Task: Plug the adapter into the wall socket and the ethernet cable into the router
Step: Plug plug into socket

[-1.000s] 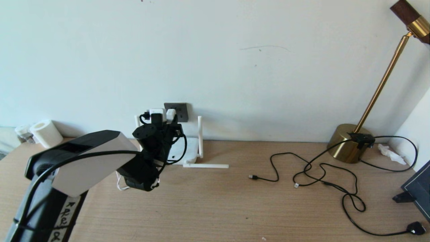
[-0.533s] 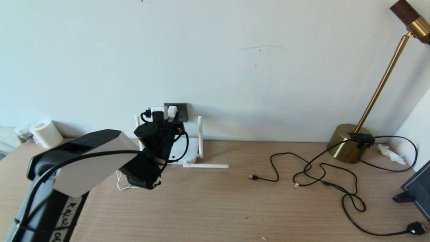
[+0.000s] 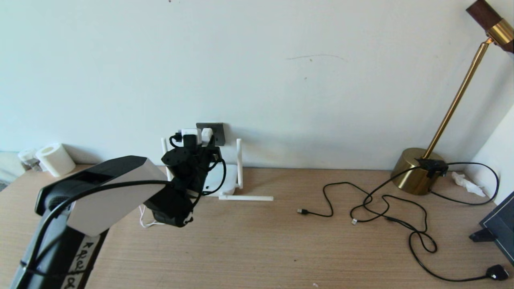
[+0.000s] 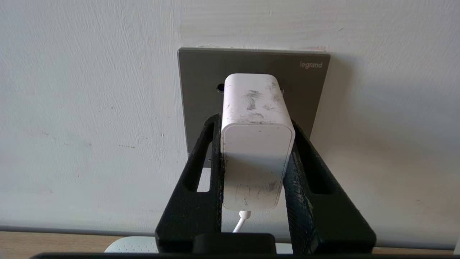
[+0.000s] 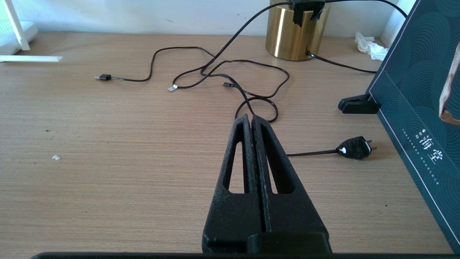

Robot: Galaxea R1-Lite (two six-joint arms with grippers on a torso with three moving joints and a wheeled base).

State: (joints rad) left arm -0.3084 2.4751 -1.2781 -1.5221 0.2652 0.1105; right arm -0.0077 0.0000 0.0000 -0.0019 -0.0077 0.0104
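Observation:
My left gripper (image 4: 256, 122) is shut on the white adapter (image 4: 257, 144), one finger on each side. The adapter's far end meets the dark grey wall socket (image 4: 309, 90); its pins are hidden, and one pin hole shows beside it. Its thin white cord (image 4: 239, 225) hangs below. In the head view the adapter (image 3: 206, 135) sits at the socket (image 3: 219, 132), above the white router (image 3: 227, 180), which the arm partly hides. One antenna (image 3: 239, 160) stands upright and another (image 3: 247, 198) lies flat. No thick black ethernet cable is in view. My right gripper (image 5: 251, 118) hovers shut and empty over the table.
Thin black cables (image 3: 385, 208) with small plugs sprawl across the right of the table, one ending in a black plug (image 3: 497, 273). A brass lamp (image 3: 417, 172) stands at the back right, beside a dark box (image 3: 500, 226). A paper roll (image 3: 54, 159) sits far left.
My left gripper has nudged the adapter a little up and right, closer onto the socket plate. Everything on the right has stayed put.

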